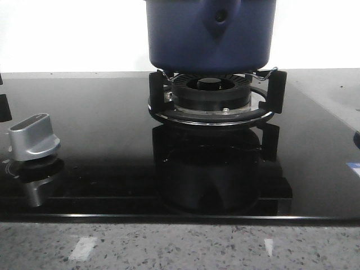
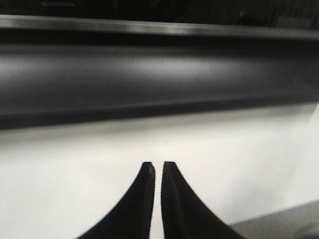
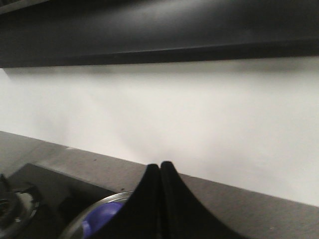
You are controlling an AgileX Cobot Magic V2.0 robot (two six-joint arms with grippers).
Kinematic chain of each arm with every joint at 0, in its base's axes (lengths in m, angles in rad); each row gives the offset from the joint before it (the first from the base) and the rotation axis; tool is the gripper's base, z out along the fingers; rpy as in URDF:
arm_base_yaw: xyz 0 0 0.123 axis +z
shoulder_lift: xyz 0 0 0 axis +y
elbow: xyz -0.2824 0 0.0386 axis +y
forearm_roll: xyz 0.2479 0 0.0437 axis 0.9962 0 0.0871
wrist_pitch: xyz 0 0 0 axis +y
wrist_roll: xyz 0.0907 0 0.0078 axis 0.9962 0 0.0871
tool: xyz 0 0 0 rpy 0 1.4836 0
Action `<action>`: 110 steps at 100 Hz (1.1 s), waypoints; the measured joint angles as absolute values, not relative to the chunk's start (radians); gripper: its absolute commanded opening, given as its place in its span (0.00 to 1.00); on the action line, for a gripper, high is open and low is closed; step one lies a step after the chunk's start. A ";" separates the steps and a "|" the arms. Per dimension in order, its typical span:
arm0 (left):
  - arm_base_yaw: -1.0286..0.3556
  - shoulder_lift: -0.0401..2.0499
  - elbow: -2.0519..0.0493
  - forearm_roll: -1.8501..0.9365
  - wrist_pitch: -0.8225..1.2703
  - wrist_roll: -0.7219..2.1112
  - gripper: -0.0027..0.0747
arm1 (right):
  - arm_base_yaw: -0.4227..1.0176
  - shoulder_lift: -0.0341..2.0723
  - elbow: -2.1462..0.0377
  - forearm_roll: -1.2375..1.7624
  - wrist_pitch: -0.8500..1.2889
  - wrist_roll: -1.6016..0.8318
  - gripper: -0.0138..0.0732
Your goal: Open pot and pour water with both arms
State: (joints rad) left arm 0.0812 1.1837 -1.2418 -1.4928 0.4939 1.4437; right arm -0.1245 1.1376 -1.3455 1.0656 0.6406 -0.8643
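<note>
The dark-blue pot (image 1: 211,34) stands on the black burner ring (image 1: 211,101) at the middle back of the hob; its handle mount with a round hole faces me and its top is cut off by the frame. Neither gripper shows in the front view. In the left wrist view my left gripper (image 2: 158,165) is shut with only a hairline gap, nothing between the fingers, and it faces a white wall. My right gripper (image 3: 159,165) is shut and empty; just beyond it is the round metal-rimmed top of the blue pot (image 3: 102,219).
A silver stove knob (image 1: 34,138) stands at the hob's front left. The black glass hob (image 1: 112,169) ends at a speckled stone counter edge (image 1: 180,247). A dark hood (image 3: 159,30) runs along the white wall. A second burner (image 3: 10,209) shows in the right wrist view.
</note>
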 measured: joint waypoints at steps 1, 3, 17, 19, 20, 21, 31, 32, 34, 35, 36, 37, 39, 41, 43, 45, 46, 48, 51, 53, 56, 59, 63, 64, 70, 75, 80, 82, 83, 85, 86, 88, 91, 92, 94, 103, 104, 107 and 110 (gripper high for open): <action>0.077 1.173 -1.234 -1.493 0.489 1.449 0.01 | -0.122 1.131 -1.334 1.057 0.633 -0.867 0.10; 0.065 1.163 -1.210 -1.493 0.477 1.463 0.01 | -0.120 1.111 -1.316 1.043 0.609 -0.872 0.10; 0.002 1.060 -1.043 -1.505 0.452 1.563 0.01 | -0.118 0.961 -1.164 0.957 0.485 -0.887 0.10; -0.003 1.045 -1.015 -1.515 0.452 1.579 0.01 | -0.118 0.937 -1.136 0.953 0.477 -0.888 0.10; -0.004 1.035 -1.005 -1.519 0.451 1.590 0.01 | -0.118 0.921 -1.126 0.950 0.474 -0.888 0.10; -0.006 1.031 -0.985 -1.524 0.449 1.596 0.01 | -0.118 0.913 -1.106 0.946 0.471 -0.889 0.10; -0.006 0.959 -0.834 -1.654 0.432 1.702 0.01 | -0.118 0.799 -0.956 0.937 0.458 -0.889 0.10; -0.006 0.949 -0.824 -1.665 0.430 1.720 0.01 | -0.118 0.783 -0.933 0.937 0.457 -0.889 0.10; -0.006 0.932 -0.790 -1.694 0.428 1.749 0.01 | -0.118 0.757 -0.911 0.936 0.452 -0.891 0.10; -0.006 0.926 -0.768 -1.703 0.426 1.758 0.01 | -0.118 0.749 -0.888 0.934 0.450 -0.891 0.10; -0.006 0.914 -0.757 -1.716 0.426 1.767 0.01 | -0.118 0.740 -0.865 0.934 0.448 -0.891 0.10; -0.006 0.908 -0.746 -1.723 0.423 1.782 0.01 | -0.118 0.723 -0.865 0.934 0.444 -0.891 0.10; -0.006 0.888 -0.715 -1.738 0.420 1.801 0.01 | -0.118 0.696 -0.831 0.932 0.441 -0.891 0.10; -0.006 0.868 -0.685 -1.749 0.419 1.816 0.01 | -0.118 0.668 -0.798 0.930 0.432 -0.891 0.10; -0.006 0.848 -0.656 -1.758 0.417 1.824 0.01 | -0.118 0.650 -0.754 0.929 0.423 -0.891 0.10; -0.006 0.833 -0.628 -1.766 0.414 1.835 0.01 | -0.118 0.621 -0.733 0.927 0.414 -0.891 0.10; -0.006 0.818 -0.619 -1.766 0.414 1.841 0.01 | -0.118 0.602 -0.711 0.926 0.412 -0.891 0.10; -0.006 0.795 -0.593 -1.771 0.414 1.848 0.01 | -0.118 0.574 -0.691 0.925 0.402 -0.891 0.10; -0.006 0.763 -0.560 -1.775 0.413 1.854 0.01 | -0.118 0.534 -0.643 0.923 0.390 -0.891 0.10; -0.006 0.739 -0.537 -1.778 0.411 1.856 0.01 | -0.118 0.503 -0.616 0.921 0.385 -0.891 0.10; -0.006 0.707 -0.502 -1.779 0.410 1.861 0.01 | -0.118 0.464 -0.583 0.921 0.373 -0.891 0.10; -0.006 0.676 -0.477 -1.782 0.408 1.863 0.01 | -0.118 0.428 -0.552 0.921 0.367 -0.891 0.10; -0.006 0.628 -0.445 -1.784 0.404 1.866 0.01 | -0.118 0.380 -0.508 0.921 0.358 -0.891 0.10; -0.006 0.613 -0.440 -1.786 0.402 1.868 0.01 | -0.118 0.373 -0.494 0.921 0.358 -0.891 0.10; -0.006 0.559 -0.406 -1.788 0.389 1.868 0.01 | -0.118 0.314 -0.445 0.921 0.355 -0.891 0.10; -0.006 0.519 -0.388 -1.790 0.376 1.870 0.01 | -0.118 0.278 -0.408 0.921 0.355 -0.891 0.10; -0.006 0.485 -0.377 -1.790 0.366 1.870 0.01 | -0.118 0.249 -0.380 0.921 0.355 -0.891 0.10; -0.006 0.473 -0.375 -1.790 0.364 1.870 0.01 | -0.118 0.240 -0.371 0.921 0.355 -0.891 0.10; -0.006 0.465 -0.374 -1.790 0.364 1.870 0.01 | -0.118 0.235 -0.365 0.921 0.354 -0.891 0.10; -0.006 0.455 -0.372 -1.790 0.363 1.870 0.01 | -0.118 0.231 -0.358 0.921 0.352 -0.891 0.10; -0.006 0.452 -0.372 -1.790 0.361 1.870 0.01 | -0.118 0.229 -0.356 0.921 0.352 -0.891 0.10; -0.006 0.444 -0.370 -1.790 0.361 1.871 0.01 | -0.118 0.223 -0.353 0.921 0.352 -0.891 0.10; -0.006 0.434 -0.370 -1.792 0.361 1.871 0.01 | -0.118 0.221 -0.347 0.921 0.352 -0.891 0.10; -0.006 0.432 -0.370 -1.792 0.361 1.871 0.01 | -0.118 0.220 -0.344 0.921 0.352 -0.891 0.10; -0.006 0.429 -0.370 -1.792 0.361 1.871 0.01 | -0.118 0.218 -0.344 0.921 0.352 -0.891 0.10; -0.006 0.419 -0.370 -1.792 0.359 1.872 0.01 | -0.118 0.218 -0.340 0.921 0.352 -0.891 0.10; -0.006 0.417 -0.370 -1.792 0.359 1.872 0.01 | -0.118 0.218 -0.340 0.921 0.352 -0.891 0.10; -0.006 0.417 -0.368 -1.792 0.359 1.872 0.01 | -0.118 0.218 -0.340 0.921 0.352 -0.891 0.10; -0.006 0.417 -0.368 -1.792 0.359 1.872 0.01 | -0.118 0.218 -0.340 0.921 0.352 -0.891 0.10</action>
State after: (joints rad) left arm -0.0060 0.4174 -0.3682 -1.7922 0.3591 1.8724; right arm -0.1184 0.2183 -0.3401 0.9209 0.3522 -0.8911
